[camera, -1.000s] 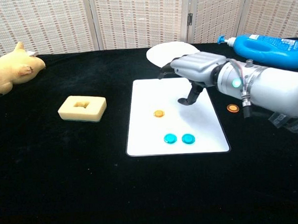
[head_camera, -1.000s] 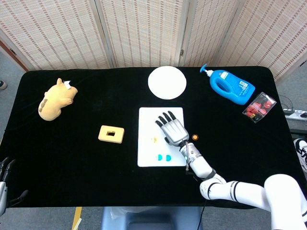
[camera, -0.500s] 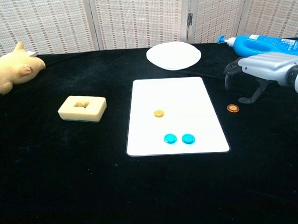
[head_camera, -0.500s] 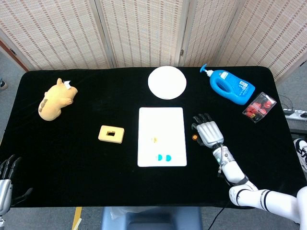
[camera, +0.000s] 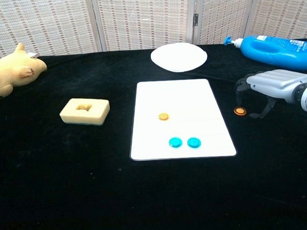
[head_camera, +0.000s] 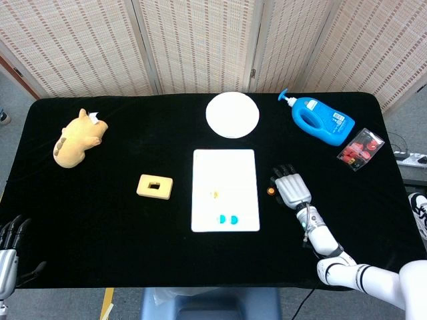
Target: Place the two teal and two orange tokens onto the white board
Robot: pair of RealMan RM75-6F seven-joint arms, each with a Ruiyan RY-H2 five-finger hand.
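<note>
Orange token [camera: 239, 111] on cloth right of board [camera: 180, 96]; right hand [camera: 268, 84] just beside, fingers curled down, holding nothing.

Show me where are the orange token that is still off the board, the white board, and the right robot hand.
orange token off the board [camera: 239, 111], chest view, its top face.
white board [camera: 193, 95], chest view, a bare upper part.
right robot hand [camera: 268, 85], chest view, the back of the hand.

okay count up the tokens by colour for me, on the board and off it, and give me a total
Teal tokens: 2, both on the white board.
Orange tokens: 2, one on the board, one off it on the table beside the right hand.
Total: 4.
</note>
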